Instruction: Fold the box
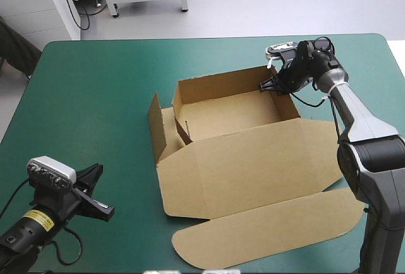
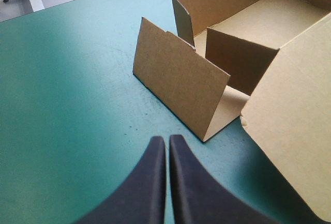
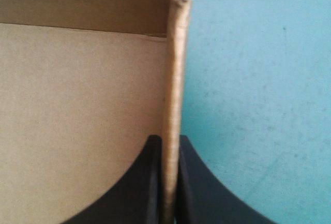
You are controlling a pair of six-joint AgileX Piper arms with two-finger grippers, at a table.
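The right gripper [image 3: 168, 141] has its black fingers pressed together on the top edge of the box's right wall [image 3: 174, 69], one finger inside the tray and one outside over the teal-green cover. In the high view this grip sits right of centre in the upper half of the frame, at the wall's far corner.

The box [image 1: 247, 160] lies in the middle of the table [image 1: 95, 97]. Its far and right walls are raised, its lid [image 1: 253, 173] lies flat toward the lower centre, and its long curved tongue [image 1: 266, 236] lies along the bottom.

The left gripper [image 2: 166, 141] rests at the lower left of the high view, its fingers pressed together and empty. It is well apart from the box and points toward the loose left flap [image 2: 176, 84], which stands open beside the tray.

The step in hand looks like seating the right wall. To do it well, keep the pinch square on the edge and press straight down so the wall stays upright. Avoid any twist that would drag the tray sideways. The left side looks unfinished, so the left flap would likely need tucking next.
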